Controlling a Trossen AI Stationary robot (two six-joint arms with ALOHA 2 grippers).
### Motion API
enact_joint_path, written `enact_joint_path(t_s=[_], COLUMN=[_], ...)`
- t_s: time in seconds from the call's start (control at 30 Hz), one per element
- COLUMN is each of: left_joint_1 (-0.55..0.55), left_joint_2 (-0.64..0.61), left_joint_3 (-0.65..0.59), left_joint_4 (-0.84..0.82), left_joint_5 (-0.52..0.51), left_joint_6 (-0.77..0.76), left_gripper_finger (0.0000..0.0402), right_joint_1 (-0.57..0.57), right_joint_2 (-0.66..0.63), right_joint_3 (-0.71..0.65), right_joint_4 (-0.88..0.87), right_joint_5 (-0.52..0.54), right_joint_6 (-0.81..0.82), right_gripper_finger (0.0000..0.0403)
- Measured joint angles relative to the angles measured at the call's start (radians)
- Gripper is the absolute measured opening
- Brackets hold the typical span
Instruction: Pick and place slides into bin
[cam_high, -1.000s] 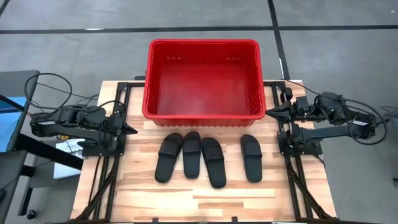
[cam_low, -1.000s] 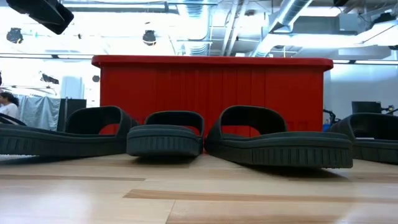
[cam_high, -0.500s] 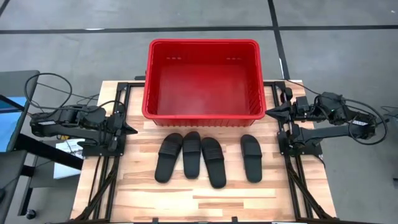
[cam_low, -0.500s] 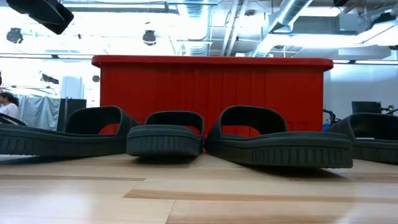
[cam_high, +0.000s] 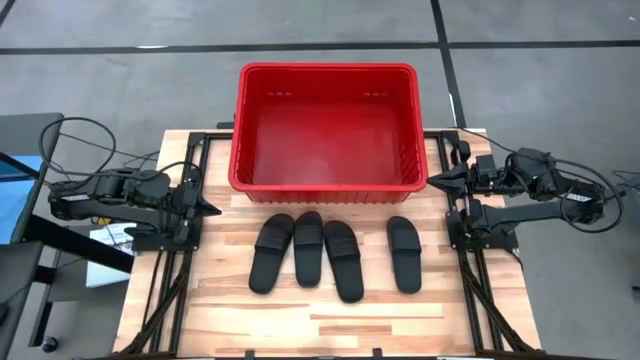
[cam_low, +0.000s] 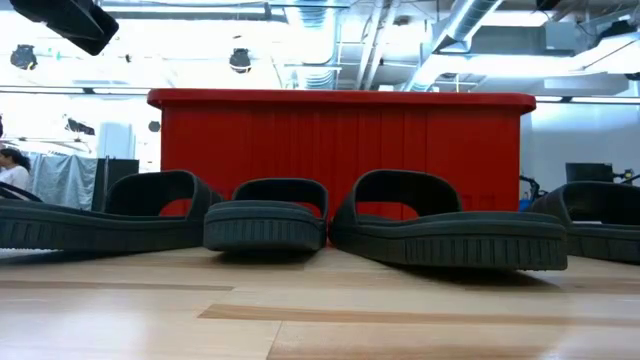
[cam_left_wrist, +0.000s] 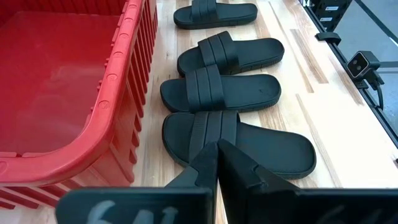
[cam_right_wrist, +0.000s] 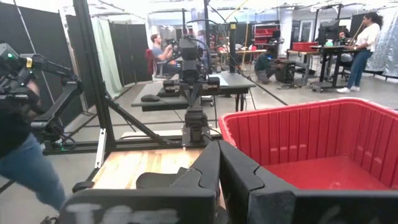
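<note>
Four black slides lie sole-down in a row on the wooden table, in front of the red bin (cam_high: 326, 127): the left one (cam_high: 270, 252), two middle ones (cam_high: 308, 247) (cam_high: 343, 259), and the right one (cam_high: 404, 253). The bin stands empty at the table's far middle. All four slides show in the left wrist view (cam_left_wrist: 239, 142). My left gripper (cam_high: 213, 210) is shut at the table's left edge, my right gripper (cam_high: 432, 181) is shut at the right edge, both empty and apart from the slides.
Black arm frames run along both table sides (cam_high: 170, 270) (cam_high: 480, 270). Bare wood lies in front of the slides (cam_high: 330, 320). People stand and sit in the room beyond the table (cam_right_wrist: 364, 43).
</note>
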Motion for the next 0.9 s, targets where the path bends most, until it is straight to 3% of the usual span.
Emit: enact_joint_path(t_s=[0.9], left_joint_1=[0.000], left_joint_2=[0.000], left_joint_3=[-0.003], left_joint_4=[0.015], left_joint_5=[-0.026], left_joint_6=[0.110], left_gripper_finger=[0.0000], right_joint_1=[0.000], right_joint_2=[0.000], right_joint_3=[0.000], right_joint_4=[0.000], right_joint_5=[0.000], right_joint_6=[0.000], right_gripper_finger=[0.0000])
